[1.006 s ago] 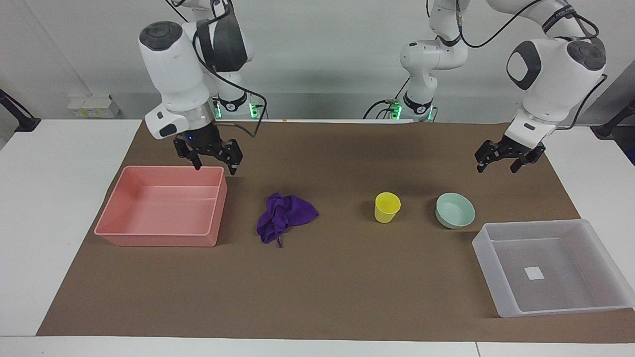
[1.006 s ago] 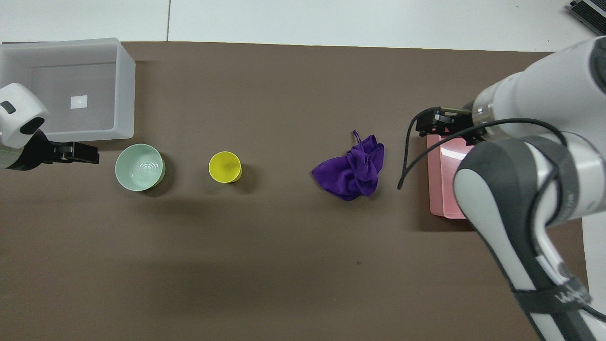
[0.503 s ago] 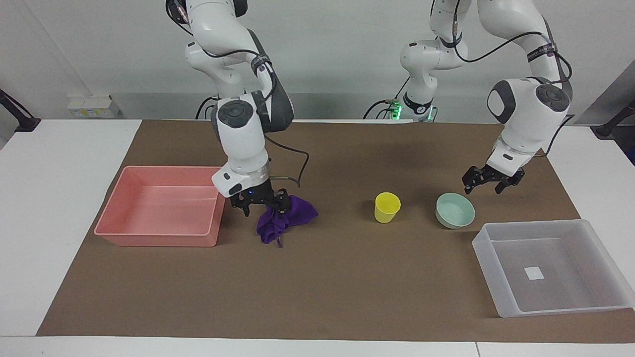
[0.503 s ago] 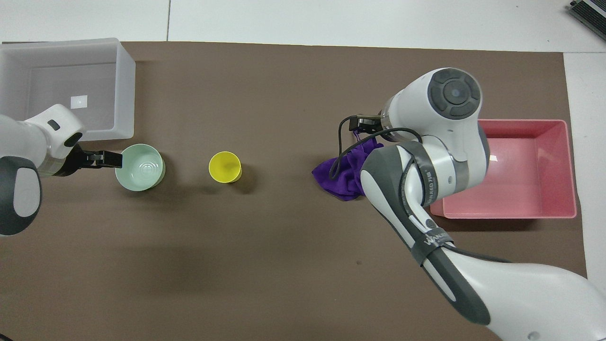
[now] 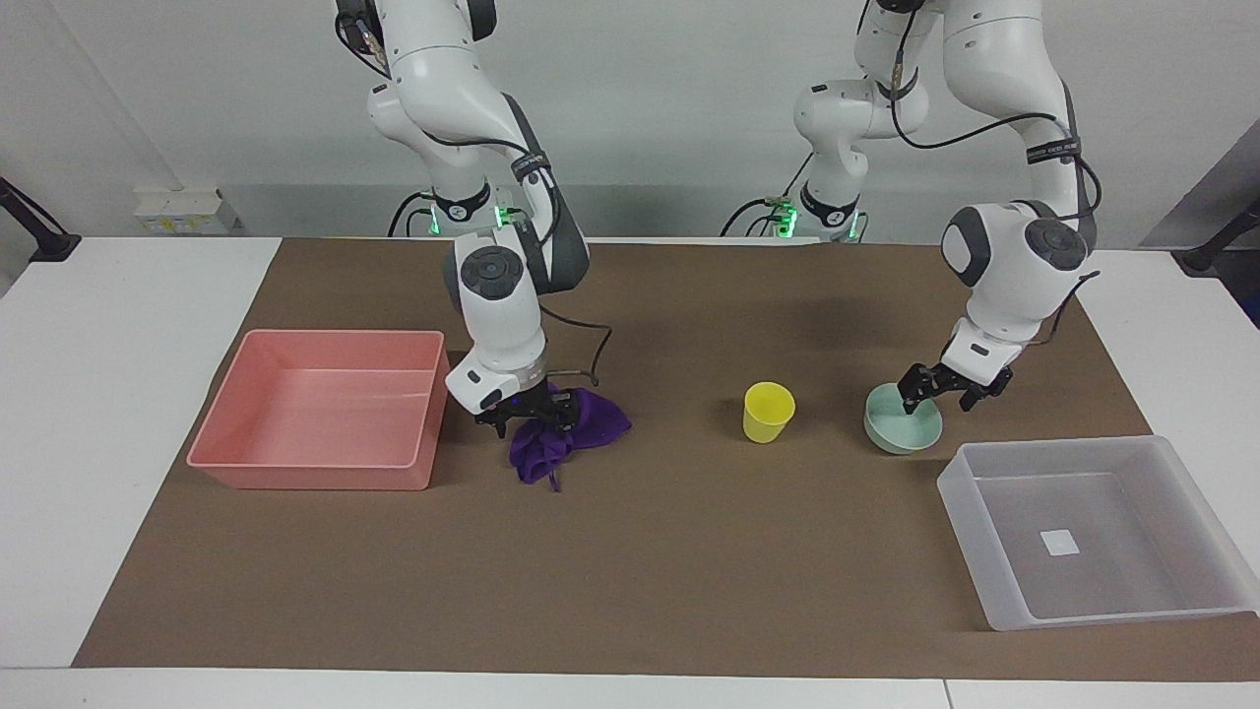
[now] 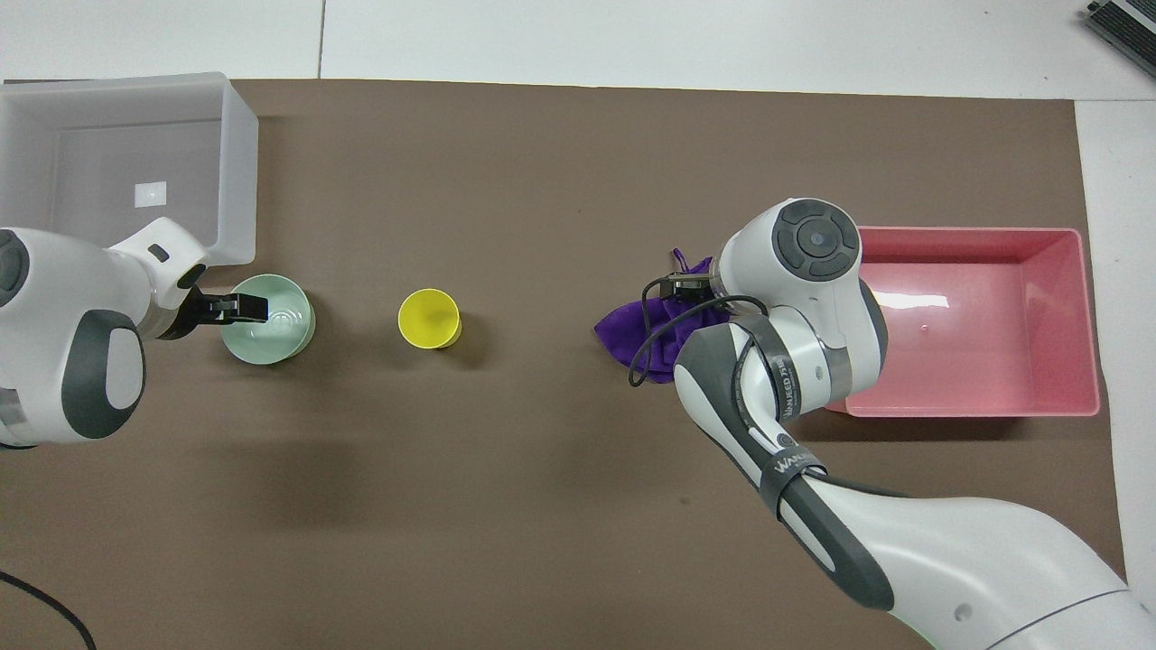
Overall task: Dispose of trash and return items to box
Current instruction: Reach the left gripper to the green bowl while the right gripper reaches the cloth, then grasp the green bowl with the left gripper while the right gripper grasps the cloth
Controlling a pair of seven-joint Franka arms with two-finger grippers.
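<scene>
On the brown-matted desk (image 5: 689, 551) nothing is put away yet: the right pincer (image 5: 527, 414) is spread on the purple rag (image 5: 581, 423) beside the pink bin (image 5: 315, 473), the left pincer (image 5: 943, 390) spread at the bowl's (image 5: 901, 433) rim; the cup (image 5: 768, 412) and clear box (image 5: 994, 581) stand untouched

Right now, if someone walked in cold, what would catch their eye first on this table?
Probably both arms working at once: the right pincer is down on the purple cloth beside the pink bin, while the left pincer sits open at the rim of the mint bowl. Between them stands a bright yellow cup, untouched.
</scene>
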